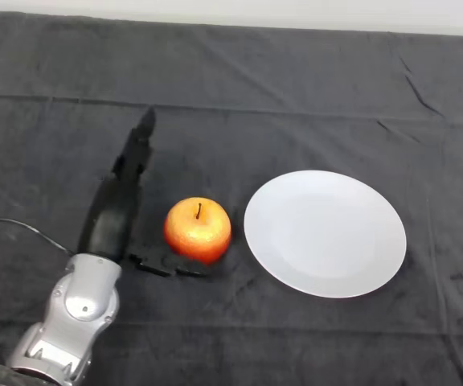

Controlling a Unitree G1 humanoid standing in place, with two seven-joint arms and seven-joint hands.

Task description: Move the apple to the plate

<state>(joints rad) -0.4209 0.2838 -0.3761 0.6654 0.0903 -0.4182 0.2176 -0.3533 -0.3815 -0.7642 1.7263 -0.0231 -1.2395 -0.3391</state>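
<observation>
While the apple [198, 230] sits upright on the dark-clothed surface [296, 88], just left of the white plate [325, 233] and apart from its rim, the left hand [119, 201] lies beside the fruit on its left. Its fingers [141, 137] stretch straight ahead, released, and the thumb [163, 268] reaches under the apple's near side, grasping nothing.
</observation>
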